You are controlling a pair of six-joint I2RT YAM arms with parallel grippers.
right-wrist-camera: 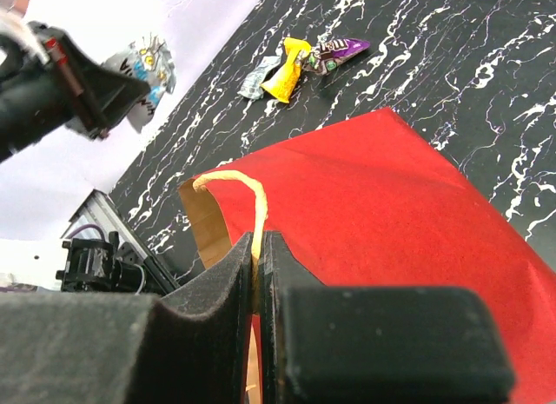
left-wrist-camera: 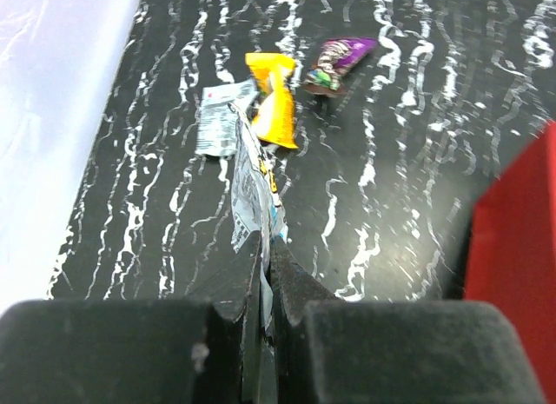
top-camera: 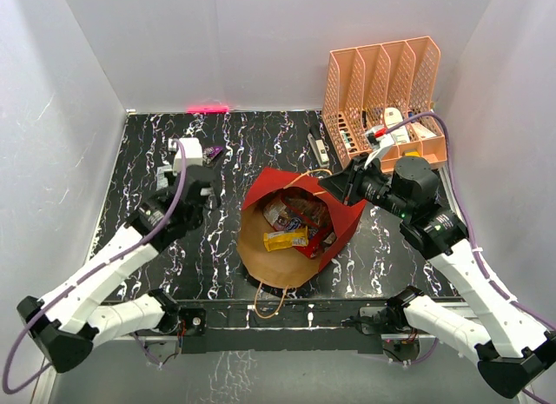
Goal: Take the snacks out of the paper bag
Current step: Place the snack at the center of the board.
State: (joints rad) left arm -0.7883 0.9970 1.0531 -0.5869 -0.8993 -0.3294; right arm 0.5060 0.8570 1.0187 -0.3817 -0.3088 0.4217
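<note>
Two grippers are flanking the paper bag (top-camera: 346,220), which is lying mid-table (top-camera: 261,143). Right gripper (right-wrist-camera: 258,248), at 2 o'clock, is pinching its rim at the cord handle (right-wrist-camera: 252,191). Left gripper (left-wrist-camera: 265,252), at 10 o'clock, is clamping a silver-grey packet (left-wrist-camera: 248,191). Beyond it, yellow packet (left-wrist-camera: 274,104), purple packet (left-wrist-camera: 337,61) and second silver packet (left-wrist-camera: 217,122) are lying loose. Snacks (top-camera: 288,240) inside the bag are overlapping, partly hidden.

Top external: high behind the arm bases, looking down on the whole black marbled table (top-camera: 261,152). Left wrist — low and close, facing the yellow packet (left-wrist-camera: 274,109). Right wrist — skims along the paper bag (right-wrist-camera: 391,213) toward that same packet, from farther off.
</note>
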